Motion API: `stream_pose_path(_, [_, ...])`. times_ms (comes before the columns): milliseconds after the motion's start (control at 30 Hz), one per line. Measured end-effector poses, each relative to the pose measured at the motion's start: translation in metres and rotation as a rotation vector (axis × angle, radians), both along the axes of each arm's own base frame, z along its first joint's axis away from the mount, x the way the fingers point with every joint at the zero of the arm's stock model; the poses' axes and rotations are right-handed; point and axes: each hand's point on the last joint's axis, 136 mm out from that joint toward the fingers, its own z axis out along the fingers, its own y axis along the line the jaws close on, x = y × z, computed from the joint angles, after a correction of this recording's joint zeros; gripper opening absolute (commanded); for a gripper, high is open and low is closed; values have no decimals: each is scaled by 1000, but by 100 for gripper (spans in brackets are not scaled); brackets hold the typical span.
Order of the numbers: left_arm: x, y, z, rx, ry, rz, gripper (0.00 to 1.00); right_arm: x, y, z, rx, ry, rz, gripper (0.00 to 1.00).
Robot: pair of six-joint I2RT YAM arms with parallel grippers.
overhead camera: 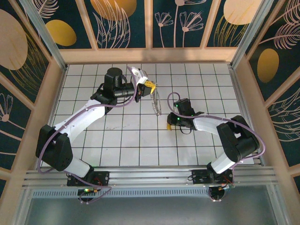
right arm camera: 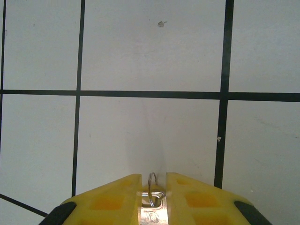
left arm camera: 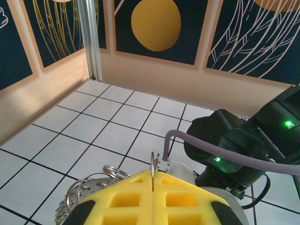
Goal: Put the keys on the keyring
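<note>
- Hides most of the key (right arm camera: pixel 152 213) between the yellow pads of the right gripper (right arm camera: pixel 153 183), clamped on it over the tiled floor (right arm camera: pixel 140 56); leaves 1 flat silver tab and 1 small wire loop in sight.
- Cuts the keyring (left arm camera: pixel 79 190) off at the lower edge of the left wrist view; shows bright steel coils.
- Pinches 1 thin loop edge-on in the left gripper (left arm camera: pixel 153 180), pads pressed together.
- Blurs to a pale hanging strand in the top view.

Raised left end effector (overhead camera: pixel 149 87), clamped tight; low right end effector (overhead camera: pixel 169 125), jaws nearly together.
</note>
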Motion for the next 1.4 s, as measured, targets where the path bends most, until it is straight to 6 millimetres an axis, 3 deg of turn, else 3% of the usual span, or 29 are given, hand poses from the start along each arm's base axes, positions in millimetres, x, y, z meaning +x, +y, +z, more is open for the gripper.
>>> stream_pose_path(467, [0, 0, 0, 0, 0, 0, 0, -1, 0, -2, -3, 6, 0, 20])
stream_pose_path(700, [0, 0, 0, 0, 0, 0, 0, -1, 0, -4, -5, 10, 0, 13])
stream_pose_path(933, [0, 0, 0, 0, 0, 0, 0, -1, 0, -4, -2, 11, 3, 0])
stream_pose_path(1400, [0, 0, -4, 4, 7, 0, 0, -3, 4, 0, 16, 9, 19, 0])
